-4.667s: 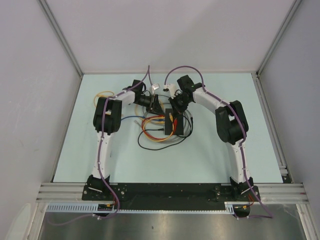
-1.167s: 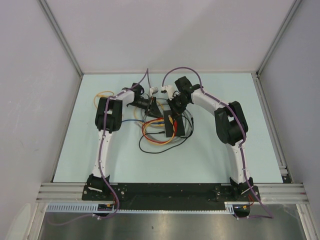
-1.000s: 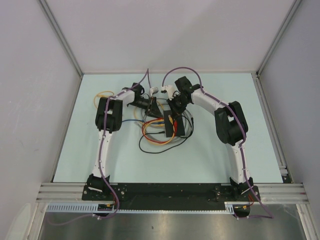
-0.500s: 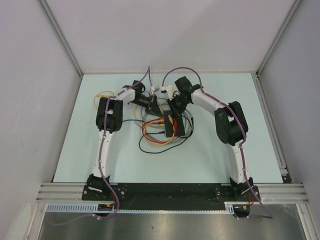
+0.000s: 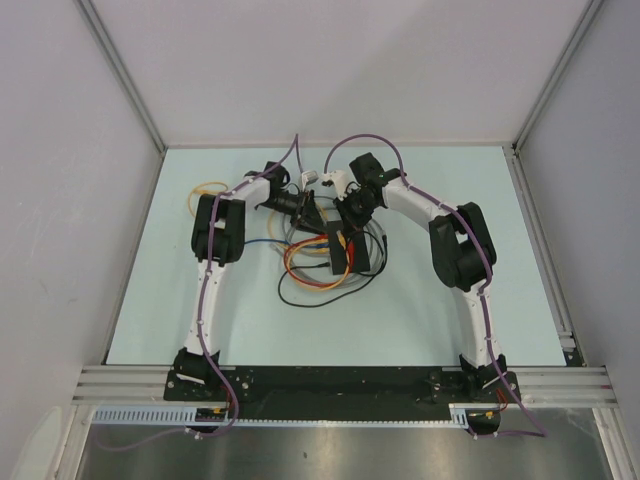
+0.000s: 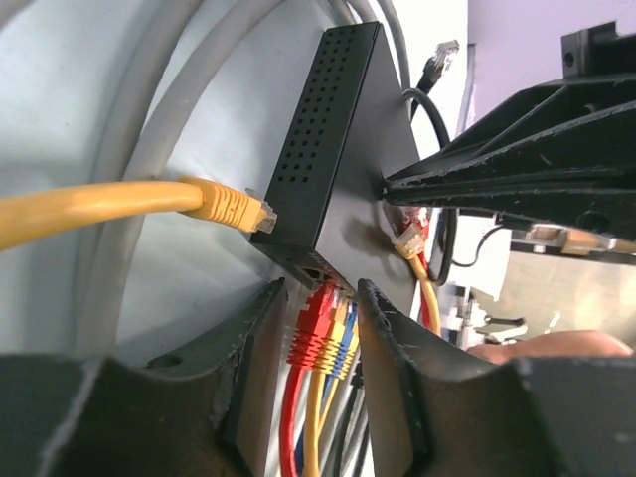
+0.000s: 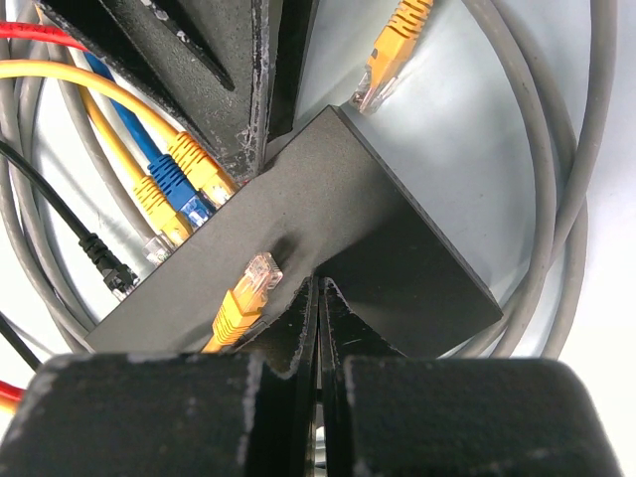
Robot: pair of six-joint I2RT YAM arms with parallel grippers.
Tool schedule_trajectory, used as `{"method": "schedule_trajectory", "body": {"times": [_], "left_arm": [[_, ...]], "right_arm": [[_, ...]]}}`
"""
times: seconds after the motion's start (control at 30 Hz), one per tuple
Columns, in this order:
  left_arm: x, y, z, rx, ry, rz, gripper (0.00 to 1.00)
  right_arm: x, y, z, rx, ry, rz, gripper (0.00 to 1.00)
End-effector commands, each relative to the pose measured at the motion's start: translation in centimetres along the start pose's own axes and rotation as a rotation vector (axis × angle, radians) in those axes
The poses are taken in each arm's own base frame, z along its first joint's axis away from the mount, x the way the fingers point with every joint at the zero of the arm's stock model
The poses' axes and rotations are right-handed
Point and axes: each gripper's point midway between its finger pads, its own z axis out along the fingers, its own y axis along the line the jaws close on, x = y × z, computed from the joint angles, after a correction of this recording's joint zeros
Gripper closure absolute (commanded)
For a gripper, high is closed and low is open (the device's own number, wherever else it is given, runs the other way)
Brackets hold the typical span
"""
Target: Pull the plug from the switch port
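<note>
The switch point(image 6: 343, 149) point(image 7: 328, 209) point(image 5: 338, 254) is a flat black box lying on the table among cables. Red point(image 6: 316, 333), yellow point(image 6: 336, 333) and blue plugs sit side by side in its ports. My left gripper point(image 6: 318, 290) point(image 5: 312, 214) stands open around these plugs, and a gap shows beside the red one. My right gripper point(image 7: 318, 283) point(image 5: 348, 222) is shut, with its tips pressing down on the switch's top face. The left wrist view shows it as a black wedge.
A loose yellow plug point(image 6: 235, 205) point(image 7: 391, 52) lies by the switch's far corner, and another orange plug point(image 7: 243, 294) rests on its top. A loose black plug point(image 7: 105, 262) and grey cable loops point(image 7: 556, 179) surround it. Coiled cables point(image 5: 300, 272) spread to the left.
My left gripper has opened wider. The right gripper and the switch have stayed where they were.
</note>
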Motion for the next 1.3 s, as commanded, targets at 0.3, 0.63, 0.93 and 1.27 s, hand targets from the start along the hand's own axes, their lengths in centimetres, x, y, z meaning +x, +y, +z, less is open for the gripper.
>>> {"method": "schedule_trajectory", "body": {"times": [0.3,0.63,0.93,1.27], "left_arm": [[1.4,0.2,0.8,0.024,0.027,0.003,0.71],[1.4,0.3,1.3,0.015,0.042,0.005,0.79],[1.3,-0.3,0.9,0.053,0.033,0.022,1.00],[0.5,-0.2,-0.3,0.028,0.012,0.039,1.00]], "right_arm": [[8.5,-0.6,2.7,0.025,0.264,0.057,1.00],[8.6,-0.8,2.7,0.027,0.264,0.061,0.99],[8.7,-0.7,2.7,0.023,0.265,0.062,0.99],[8.7,-0.8,2.9,0.023,0.268,0.065,0.99]]}}
